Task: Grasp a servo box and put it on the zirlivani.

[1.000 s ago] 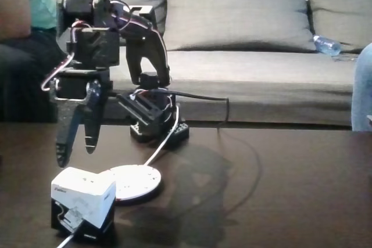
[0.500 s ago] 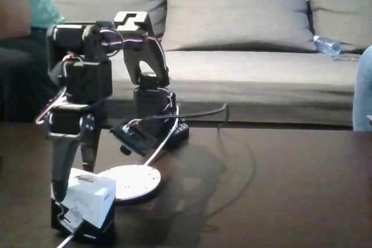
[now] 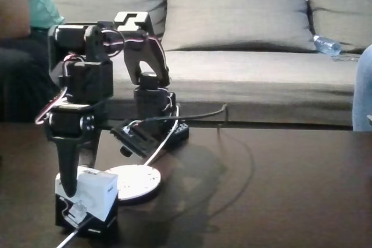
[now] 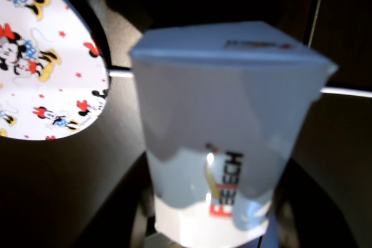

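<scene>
The servo box looms close and blurred, red lettering on its face; the zirlivani, cartoon-printed, lies at upper left.

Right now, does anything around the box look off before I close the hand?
Mostly fine. One oddity: the small white-and-black cardboard servo box sits on a white cable running beneath it, so it may not rest flat.

Black arm, white and red cables.

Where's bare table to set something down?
Fixed view: the dark table is bare right of the white disc, up to the sofa. Crowded at left: servo box, pincer on it, disc, cable, arm base.
</scene>
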Available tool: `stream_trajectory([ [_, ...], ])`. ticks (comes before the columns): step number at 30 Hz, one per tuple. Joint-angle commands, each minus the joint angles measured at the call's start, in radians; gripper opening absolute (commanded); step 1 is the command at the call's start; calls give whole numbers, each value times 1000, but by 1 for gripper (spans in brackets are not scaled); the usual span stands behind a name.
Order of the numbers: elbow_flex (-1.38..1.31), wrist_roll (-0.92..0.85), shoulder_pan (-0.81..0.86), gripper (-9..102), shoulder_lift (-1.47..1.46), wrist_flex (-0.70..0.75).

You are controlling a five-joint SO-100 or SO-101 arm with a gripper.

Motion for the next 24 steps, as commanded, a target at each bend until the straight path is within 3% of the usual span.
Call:
stream_trajectory([
  [1,-20,0,0,13,8,-5],
  [14,-43,5,-2,13,74,17],
  [24,-49,3,-32,13,233,163],
])
